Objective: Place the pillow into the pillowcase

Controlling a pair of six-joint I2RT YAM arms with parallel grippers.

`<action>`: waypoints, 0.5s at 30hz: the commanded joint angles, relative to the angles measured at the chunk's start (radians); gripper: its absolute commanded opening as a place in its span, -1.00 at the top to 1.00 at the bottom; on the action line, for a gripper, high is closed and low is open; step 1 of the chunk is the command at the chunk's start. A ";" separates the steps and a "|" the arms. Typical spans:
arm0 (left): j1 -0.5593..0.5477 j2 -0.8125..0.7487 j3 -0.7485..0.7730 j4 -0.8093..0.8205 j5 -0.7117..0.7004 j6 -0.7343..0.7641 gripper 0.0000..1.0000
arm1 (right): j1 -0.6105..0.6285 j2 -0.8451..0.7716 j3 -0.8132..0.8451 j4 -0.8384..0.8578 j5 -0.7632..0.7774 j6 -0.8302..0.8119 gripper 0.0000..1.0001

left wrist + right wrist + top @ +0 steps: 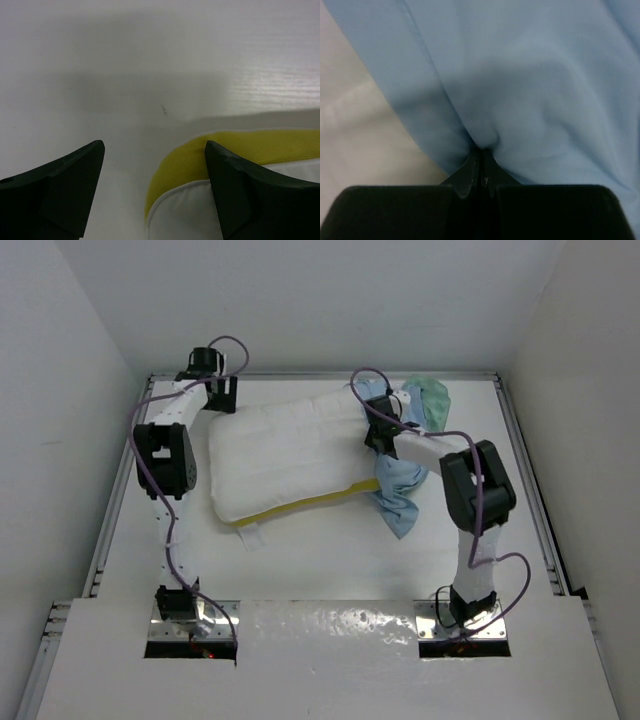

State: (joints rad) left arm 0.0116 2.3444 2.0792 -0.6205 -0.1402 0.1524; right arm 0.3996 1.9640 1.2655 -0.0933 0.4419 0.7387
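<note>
White tufted pillow [290, 455], yellow band along near edge, flat and slanted on worktop [330, 560]. Crumpled pillowcase [402, 490] touching its right end, light blue with mint green at the far side, fold pinched in right claw [481, 167].

A white desk [330, 560] sits between plain white walls [300, 300] — metal rails [100, 550] line its left and right edges. A glossy white panel [330, 650] covers the near edge. Near the far left corner is a tiny dark mark [164, 110].
</note>
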 commanded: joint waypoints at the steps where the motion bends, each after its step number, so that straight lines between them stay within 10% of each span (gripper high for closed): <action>1: -0.058 -0.028 -0.046 0.058 0.005 0.025 -0.60 | 0.031 0.125 0.144 0.017 -0.162 0.070 1.00; 10: -0.346 -0.536 -1.018 0.429 0.263 0.124 -0.31 | 0.090 0.229 0.224 0.207 -0.527 -0.067 1.00; 15: -0.487 -0.649 -1.091 0.338 0.523 0.136 -0.32 | 0.094 0.276 0.374 0.142 -0.660 -0.176 1.00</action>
State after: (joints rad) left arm -0.3634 1.7088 0.9977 -0.2977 0.0303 0.2958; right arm 0.4221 2.2082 1.5894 0.0353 0.1032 0.6033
